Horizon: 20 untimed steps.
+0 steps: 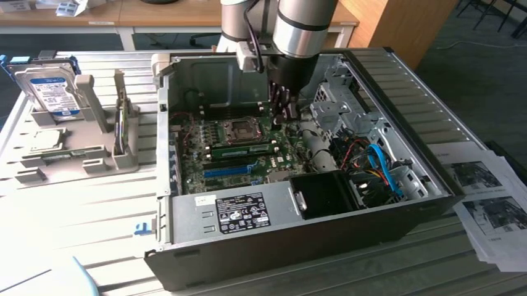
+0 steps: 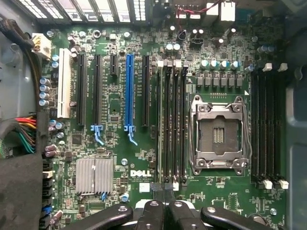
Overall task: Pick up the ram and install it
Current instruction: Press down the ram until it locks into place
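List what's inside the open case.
Motherboard with CPU socket, blue slot, seated green ram stick; gripper shut above. Black shroud and cables hide what's beneath them.

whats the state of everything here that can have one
computer case, side panel off, interior open
cpu socket, empty, no chip in it
ram, standing in the motherboard beside the socket; latched or not, cannot tell
gripper, jaws shut, low over the motherboard at the memory slots
hard drive, standing upright in the grey holder outside the case

Arm [image 1: 300, 28] vertical, tool [image 2: 164, 192] pointing down, jaws closed together.
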{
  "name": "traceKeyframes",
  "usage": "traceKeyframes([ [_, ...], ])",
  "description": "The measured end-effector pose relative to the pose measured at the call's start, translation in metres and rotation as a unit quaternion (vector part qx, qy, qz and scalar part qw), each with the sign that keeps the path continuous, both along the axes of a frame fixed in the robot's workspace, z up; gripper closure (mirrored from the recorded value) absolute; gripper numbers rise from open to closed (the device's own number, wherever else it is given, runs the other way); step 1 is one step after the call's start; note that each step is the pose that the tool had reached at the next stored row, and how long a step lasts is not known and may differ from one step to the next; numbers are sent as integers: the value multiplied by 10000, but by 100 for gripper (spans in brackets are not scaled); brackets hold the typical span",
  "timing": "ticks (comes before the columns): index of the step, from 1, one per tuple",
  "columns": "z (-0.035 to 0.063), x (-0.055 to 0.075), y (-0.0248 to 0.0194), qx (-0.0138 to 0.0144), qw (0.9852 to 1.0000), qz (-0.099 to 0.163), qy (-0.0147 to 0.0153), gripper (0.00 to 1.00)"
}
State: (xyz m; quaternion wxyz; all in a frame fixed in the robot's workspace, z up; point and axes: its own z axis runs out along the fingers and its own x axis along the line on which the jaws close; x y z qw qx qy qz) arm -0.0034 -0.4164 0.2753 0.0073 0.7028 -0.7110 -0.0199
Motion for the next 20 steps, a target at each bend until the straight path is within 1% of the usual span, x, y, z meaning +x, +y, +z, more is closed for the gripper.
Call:
traceKeyframes([
  [4,-38,0,0,0,10000,0,0,91],
  [12,-51,0,1,3,10000,0,-1,91],
  [20,-129,0,0,0,10000,0,0,91],
])
